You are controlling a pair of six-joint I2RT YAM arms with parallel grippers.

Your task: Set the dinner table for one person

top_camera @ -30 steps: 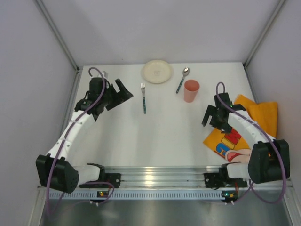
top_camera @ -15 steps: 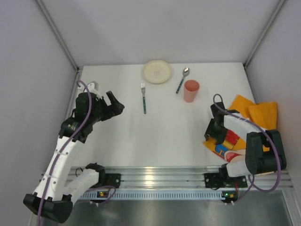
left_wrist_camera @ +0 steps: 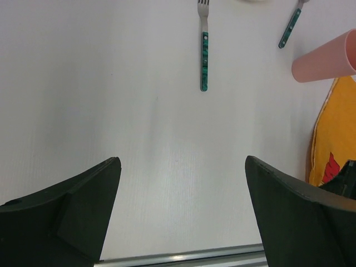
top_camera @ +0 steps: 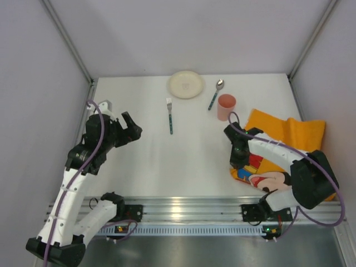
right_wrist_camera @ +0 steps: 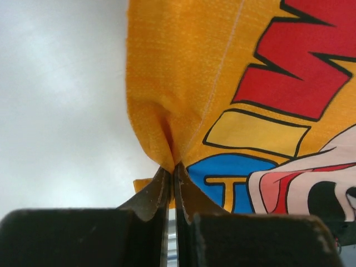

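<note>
Right claw [right_wrist_camera: 172, 167] is pinched shut on the edge of the orange cartoon mat [top_camera: 283, 136], at the near right of the big white dinner table [top_camera: 183, 167]. Left claw [top_camera: 131, 125] hangs wide open, holding nothing. Farther back lie a fork [top_camera: 170, 117], a pink cup [top_camera: 226, 107], a spoon [top_camera: 215, 94] and a plate [top_camera: 186, 84].

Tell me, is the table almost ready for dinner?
Not yet. The plate, fork, spoon and cup wait far back on the table. The right hand pinches a corner of the orange placemat; the left hand is open and empty. Left: flatten the placemat, then arrange everything on it.
</note>
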